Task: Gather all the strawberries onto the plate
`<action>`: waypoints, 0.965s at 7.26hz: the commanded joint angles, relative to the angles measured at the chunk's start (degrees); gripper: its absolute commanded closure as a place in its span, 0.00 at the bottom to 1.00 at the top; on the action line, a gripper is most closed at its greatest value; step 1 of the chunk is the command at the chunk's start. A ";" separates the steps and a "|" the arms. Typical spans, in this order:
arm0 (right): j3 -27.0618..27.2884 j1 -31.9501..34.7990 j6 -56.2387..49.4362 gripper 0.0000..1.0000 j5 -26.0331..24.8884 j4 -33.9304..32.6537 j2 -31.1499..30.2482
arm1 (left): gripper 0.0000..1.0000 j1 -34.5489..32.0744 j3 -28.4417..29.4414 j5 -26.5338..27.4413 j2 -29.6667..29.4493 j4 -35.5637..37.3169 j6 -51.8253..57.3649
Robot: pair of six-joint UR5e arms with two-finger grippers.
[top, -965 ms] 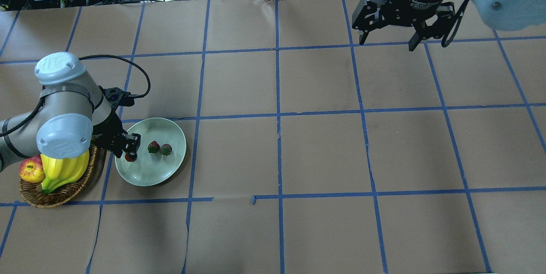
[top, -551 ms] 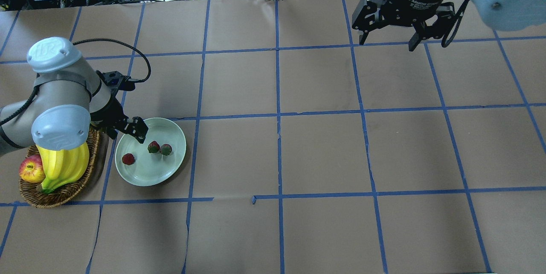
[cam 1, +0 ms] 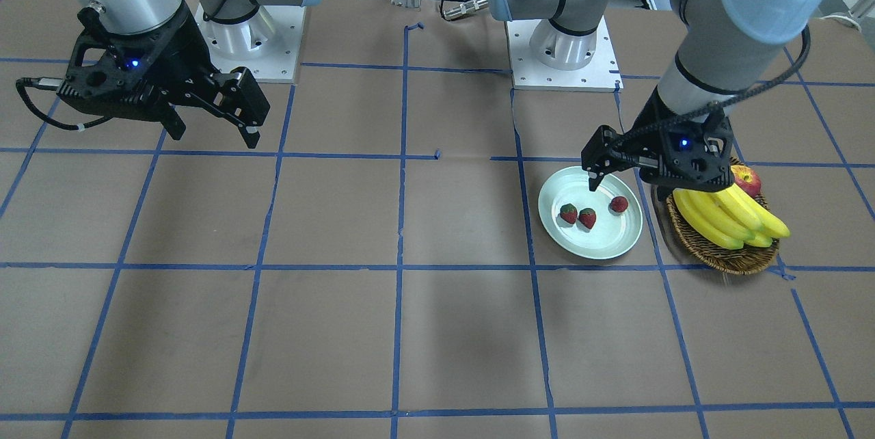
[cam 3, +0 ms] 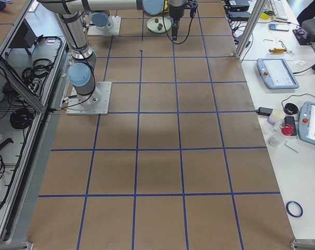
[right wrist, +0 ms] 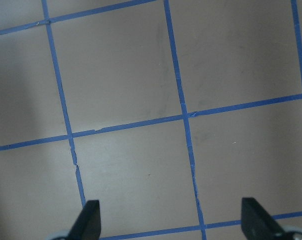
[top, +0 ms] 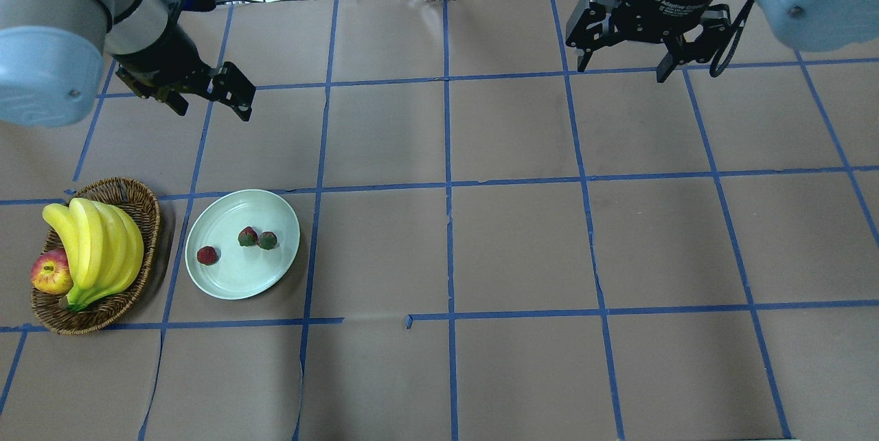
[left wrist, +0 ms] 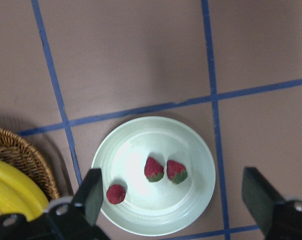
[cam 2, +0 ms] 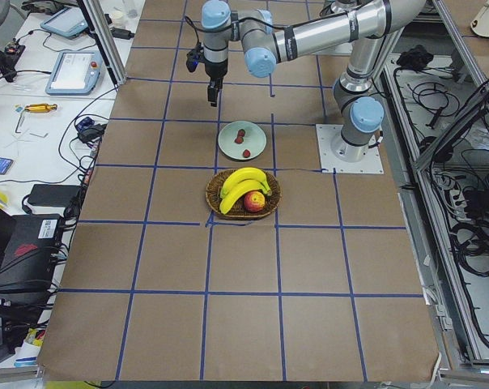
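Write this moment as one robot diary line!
strawberries: three on plate | left gripper: open, empty | right gripper: open, empty | task: looks done

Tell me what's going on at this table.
All three small red strawberries lie on the round pale mint-green plate. Neither arm holds anything: the left gripper hangs above the table beyond the plate, jaws open, and the right gripper hovers far off, jaws open too. The brown wicker basket beside the plate holds yellow bananas and a red-yellow apple.
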 commanded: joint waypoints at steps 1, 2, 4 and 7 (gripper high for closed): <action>0.07 0.00 0.02 0.00 0.04 -0.25 0.21 | 0.00 -2.82 6.97 0.02 1.31 -3.63 -3.21; -0.02 0.00 0.02 0.00 0.04 -0.33 0.22 | 0.00 -3.17 6.12 0.02 2.97 -3.98 -4.95; 0.07 0.00 0.02 0.00 -0.05 -0.25 0.04 | 0.00 -3.88 3.84 0.63 5.35 -3.90 -8.04; -0.19 0.00 -0.42 0.00 -2.84 -5.57 0.21 | 0.00 -3.79 3.30 0.73 5.36 -3.38 -12.50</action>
